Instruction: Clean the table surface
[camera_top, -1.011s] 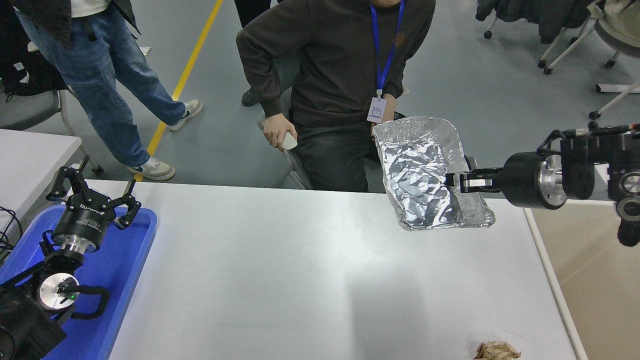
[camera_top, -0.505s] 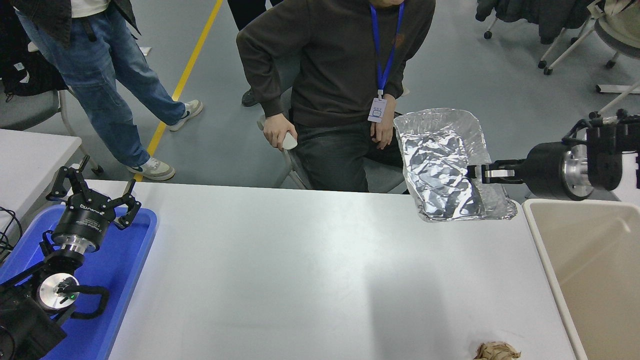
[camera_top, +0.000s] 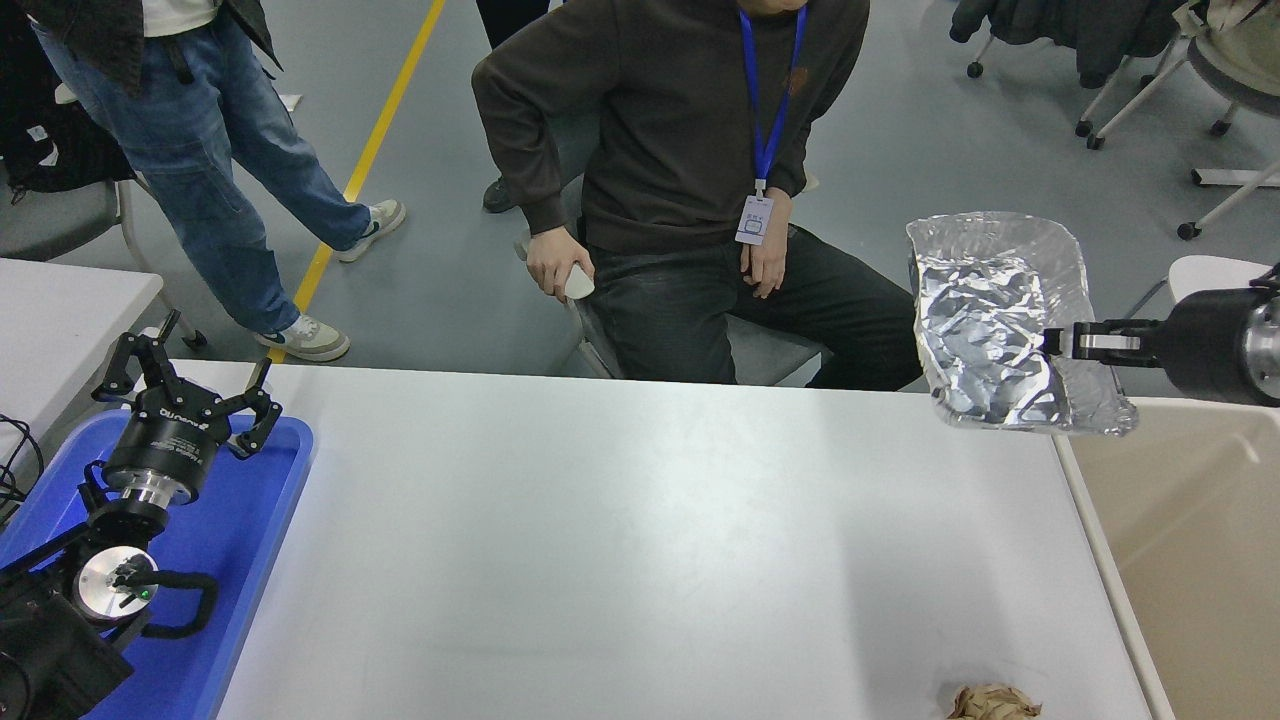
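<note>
The table surface (camera_top: 640, 540) fills the middle and lower part of the view, a wide pale top running from the blue tray (camera_top: 250, 560) at the left to the beige bin (camera_top: 1190, 560) at the right. Most of it is bare. A small crumpled brown wad of paper (camera_top: 993, 702) is seen on it near the front right corner, at the lower edge of the view.

The right gripper (camera_top: 1052, 344) is held out from the right edge, raised above the far right corner of the table. Its fingers are pinched together on the near rim of a crinkled foil tray (camera_top: 990, 320). The foil tray is carried in the air, tilted so that its hollow inside is turned toward the camera, and it is positioned over the table's far right corner, with its lower right edge reaching over the bin's far rim.

The left gripper (camera_top: 185, 385) is parked at the lower left above the blue tray, its fingers spread wide apart with nothing between them.

A seated person (camera_top: 690, 150) in a dark top with a blue lanyard is seen behind the far edge of the table, and a standing person in blue jeans (camera_top: 200, 150) is seen at the upper left.
</note>
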